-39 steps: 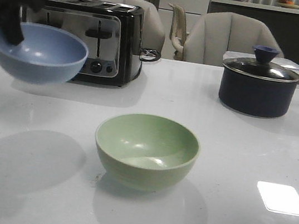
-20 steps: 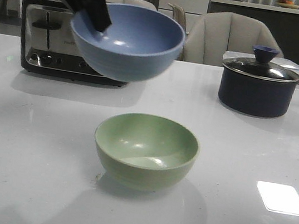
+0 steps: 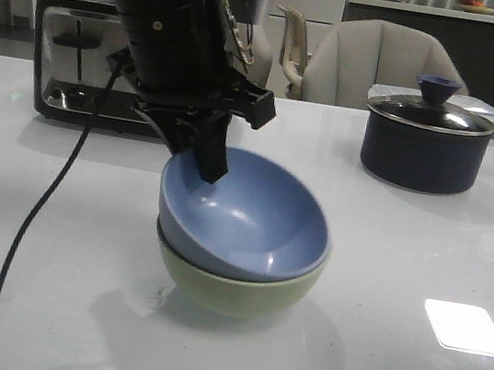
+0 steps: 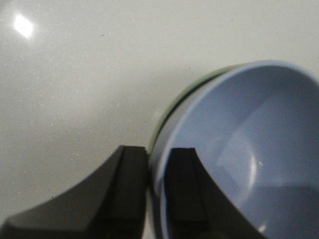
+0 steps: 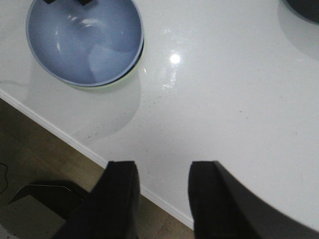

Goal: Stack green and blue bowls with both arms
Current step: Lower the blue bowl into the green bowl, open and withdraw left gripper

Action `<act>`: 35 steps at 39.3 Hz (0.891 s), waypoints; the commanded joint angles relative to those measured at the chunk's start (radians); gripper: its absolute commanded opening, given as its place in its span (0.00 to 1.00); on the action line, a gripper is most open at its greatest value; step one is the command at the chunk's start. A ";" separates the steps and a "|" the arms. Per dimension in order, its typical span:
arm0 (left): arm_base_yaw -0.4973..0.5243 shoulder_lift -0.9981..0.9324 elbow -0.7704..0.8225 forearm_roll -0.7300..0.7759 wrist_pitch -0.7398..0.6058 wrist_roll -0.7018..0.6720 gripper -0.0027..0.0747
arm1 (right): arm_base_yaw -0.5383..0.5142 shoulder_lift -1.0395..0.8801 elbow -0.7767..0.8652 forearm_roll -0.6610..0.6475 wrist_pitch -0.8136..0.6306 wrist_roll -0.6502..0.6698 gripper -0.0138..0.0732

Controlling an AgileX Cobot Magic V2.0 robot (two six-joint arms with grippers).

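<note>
At far left a toaster (image 3: 66, 60) stands half hidden behind the black left arm (image 3: 163, 28). The left gripper (image 3: 203, 152) pinches the rim of the blue bowl (image 3: 247, 218), one finger inside, one outside. That bowl sits tilted inside the green bowl (image 3: 236, 288) mid-table (image 3: 389, 355), hiding most of it. Rightward stands a navy saucepan (image 3: 425, 142), its handle cut off. The right gripper (image 5: 162, 194), seen only from its own wrist, hangs parted and empty over the table edge.
</note>
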 commanded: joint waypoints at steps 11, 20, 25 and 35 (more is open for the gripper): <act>-0.004 -0.191 -0.034 0.010 0.008 -0.004 0.72 | -0.002 -0.005 -0.026 -0.006 -0.059 -0.003 0.60; -0.004 -0.412 -0.024 0.035 0.118 -0.004 0.72 | -0.002 -0.005 -0.026 -0.006 -0.059 -0.003 0.60; -0.004 -0.541 0.021 0.035 0.159 -0.004 0.72 | -0.002 -0.005 -0.026 -0.006 -0.059 -0.003 0.60; -0.004 -0.822 0.217 0.035 0.166 -0.004 0.72 | -0.002 -0.005 -0.026 -0.006 -0.059 -0.003 0.60</act>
